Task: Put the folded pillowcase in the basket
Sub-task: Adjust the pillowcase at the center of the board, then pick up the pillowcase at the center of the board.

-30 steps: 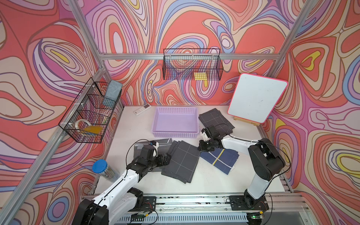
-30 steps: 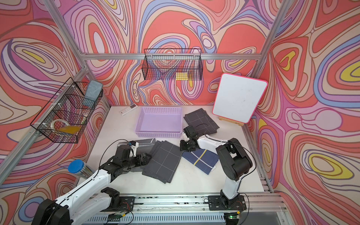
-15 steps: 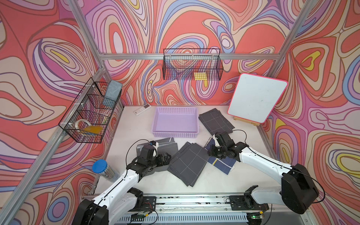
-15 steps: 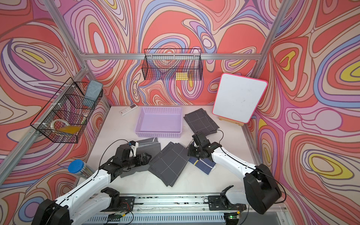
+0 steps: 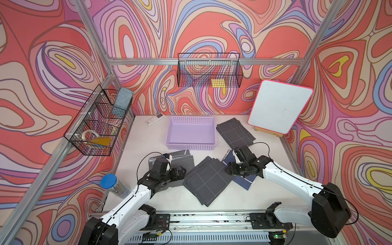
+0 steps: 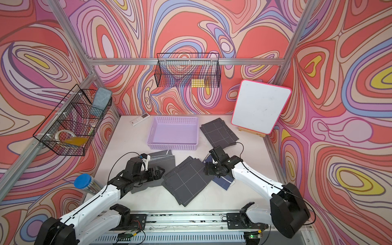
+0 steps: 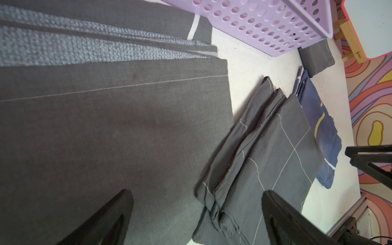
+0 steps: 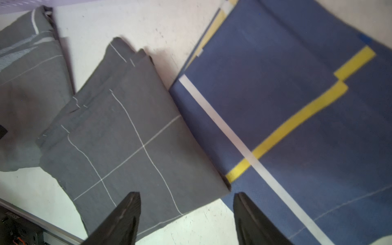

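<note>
The lilac basket [image 5: 191, 146] [image 6: 172, 146] stands empty at the back middle of the table, and its perforated wall [image 7: 254, 27] shows in the left wrist view. A folded grey checked pillowcase [image 5: 206, 180] [image 6: 186, 182] [image 8: 131, 148] lies flat in the middle, in front of the basket. My right gripper [image 5: 229, 169] [image 8: 187, 193] is open at its right edge, over its corner and bare table, holding nothing. My left gripper [image 5: 183, 170] [image 7: 197, 192] is open at its left edge, above a plain grey folded cloth [image 7: 106, 127].
A blue cloth with yellow stripes [image 5: 244, 181] [image 8: 297, 106] lies under the right arm. Another grey checked cloth [image 5: 234, 133] lies right of the basket, by a whiteboard [image 5: 277, 108]. A remote [image 5: 154, 119], two black wire baskets [image 5: 209, 73] [image 5: 99, 125] and a blue-lidded jar [image 5: 112, 185] line the back and left.
The right gripper pulled the grey checked pillowcase toward the front, then opened and let it go. The left arm has stayed put.
</note>
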Robot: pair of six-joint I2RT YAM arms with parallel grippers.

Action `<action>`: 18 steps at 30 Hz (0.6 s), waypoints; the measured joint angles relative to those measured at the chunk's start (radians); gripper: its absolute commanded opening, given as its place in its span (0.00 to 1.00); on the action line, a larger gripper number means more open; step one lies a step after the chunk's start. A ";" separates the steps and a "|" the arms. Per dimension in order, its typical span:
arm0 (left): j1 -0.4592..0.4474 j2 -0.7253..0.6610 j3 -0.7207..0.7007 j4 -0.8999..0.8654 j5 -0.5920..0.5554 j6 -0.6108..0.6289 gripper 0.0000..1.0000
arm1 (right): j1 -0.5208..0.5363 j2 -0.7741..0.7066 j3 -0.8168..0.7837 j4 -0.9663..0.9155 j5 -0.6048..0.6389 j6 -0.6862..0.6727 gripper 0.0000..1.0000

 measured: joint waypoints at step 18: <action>-0.242 -0.106 -0.063 -0.047 -0.068 -0.230 0.99 | 0.000 0.323 0.218 0.065 -0.092 -0.274 0.69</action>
